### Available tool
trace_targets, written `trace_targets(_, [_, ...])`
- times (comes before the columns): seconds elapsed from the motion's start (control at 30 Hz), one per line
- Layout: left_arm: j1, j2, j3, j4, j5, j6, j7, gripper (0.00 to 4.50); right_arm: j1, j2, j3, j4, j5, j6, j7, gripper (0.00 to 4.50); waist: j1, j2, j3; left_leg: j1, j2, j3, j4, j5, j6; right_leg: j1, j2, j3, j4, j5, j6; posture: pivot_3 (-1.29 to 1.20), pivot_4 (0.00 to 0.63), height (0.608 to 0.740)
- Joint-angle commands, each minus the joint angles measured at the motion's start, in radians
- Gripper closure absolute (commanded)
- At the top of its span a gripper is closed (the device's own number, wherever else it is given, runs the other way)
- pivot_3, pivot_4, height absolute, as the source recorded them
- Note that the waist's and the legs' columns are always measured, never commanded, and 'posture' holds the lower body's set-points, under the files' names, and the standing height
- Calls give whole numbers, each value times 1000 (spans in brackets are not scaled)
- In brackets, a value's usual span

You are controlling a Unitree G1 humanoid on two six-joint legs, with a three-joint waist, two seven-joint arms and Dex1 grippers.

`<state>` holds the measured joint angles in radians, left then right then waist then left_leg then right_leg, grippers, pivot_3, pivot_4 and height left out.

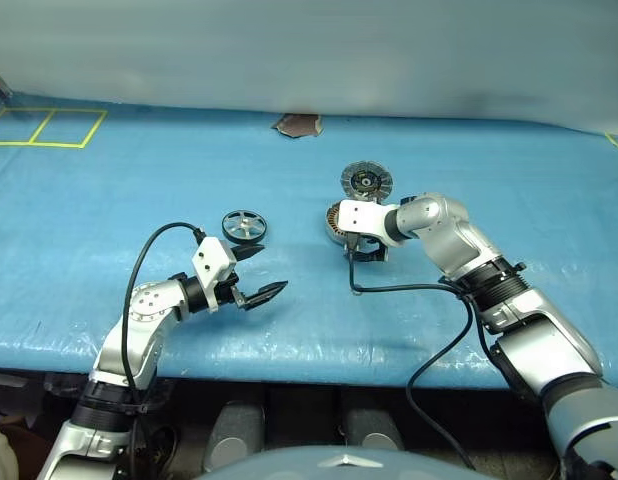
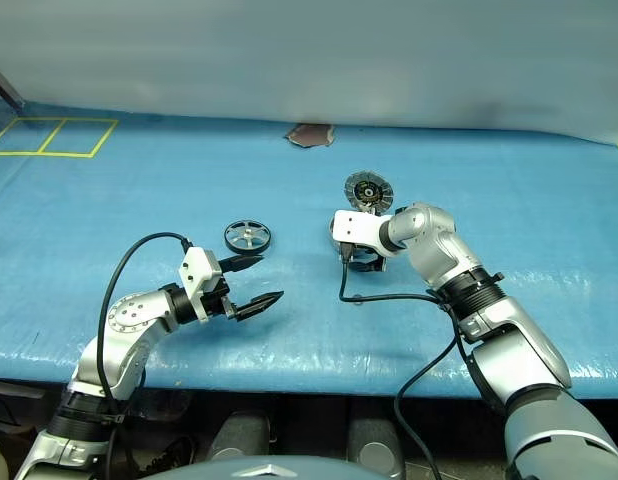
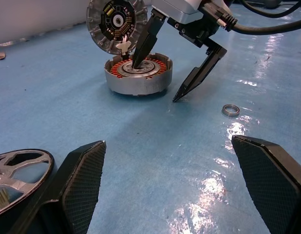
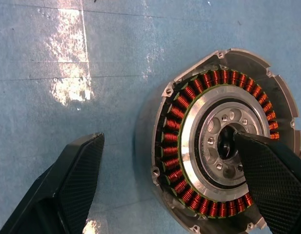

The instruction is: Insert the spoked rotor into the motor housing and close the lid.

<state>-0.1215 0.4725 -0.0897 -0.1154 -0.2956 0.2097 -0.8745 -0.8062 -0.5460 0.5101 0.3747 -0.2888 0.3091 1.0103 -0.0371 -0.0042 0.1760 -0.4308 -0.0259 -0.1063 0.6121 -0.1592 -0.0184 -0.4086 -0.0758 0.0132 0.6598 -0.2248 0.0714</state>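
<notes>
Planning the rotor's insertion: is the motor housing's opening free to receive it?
No. The right tool straddles the motor housing's wall, one finger down in its centre. The spoked rotor lies apart, beside the left tool.

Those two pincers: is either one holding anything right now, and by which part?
Nothing is held. The left pincer is open beside the spoked rotor; the right pincer is open, one finger inside the motor housing.

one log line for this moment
rotor: on table, outside housing | housing: lid open | right gripper: open, one finger in housing | left gripper: open, empty
</notes>
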Motion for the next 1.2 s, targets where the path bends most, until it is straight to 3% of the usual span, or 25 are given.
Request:
trace_targets(0.03, [-5,3,9,-40,-14,-8,-2,0,3,-1,-23,6,4,3,13,190,0,0,0,0,0,0,0,0,0,0,0,0,0,0,0,0,150,740])
trace_targets(0.1, [-7,3,10,-37,-13,-10,-3,0,-4,7,-21,32,3,2,18,583,0,0,0,0,0,0,0,0,0,0,0,0,0,0,0,0,150,740])
trace_targets(0.27, [-5,6,13,-39,-13,-11,-1,0,-16,23,-27,74,-7,-7,5,2206,0,0,0,1,0,0,0,0,0,2,0,0,0,0,0,0,150,740])
trace_targets(0.3, [-2,7,15,-40,-13,-11,-1,0,-18,25,-28,79,-8,-8,2,2345,0,-1,-1,2,0,0,0,0,0,2,0,0,0,0,0,0,150,740])
trace_targets(0.57, [13,20,33,-49,-19,-10,1,0,-10,39,-43,58,-8,-13,-7,2344,-1,-1,-1,6,0,-1,1,0,0,6,0,0,0,0,0,0,150,740])
trace_targets(0.87, [23,111,111,-40,-10,6,-1,0,91,111,-38,-269,-16,103,-58,2344,-10,-1,-1,1,1,-1,-2,0,-1,-2,1,0,1,1,0,0,150,740])
trace_targets(1.2, [22,166,137,-45,-28,19,-25,0,173,139,21,-497,-40,191,-64,2344,-3,0,0,0,1,-1,-2,0,-1,-2,1,0,0,0,-1,0,150,740])
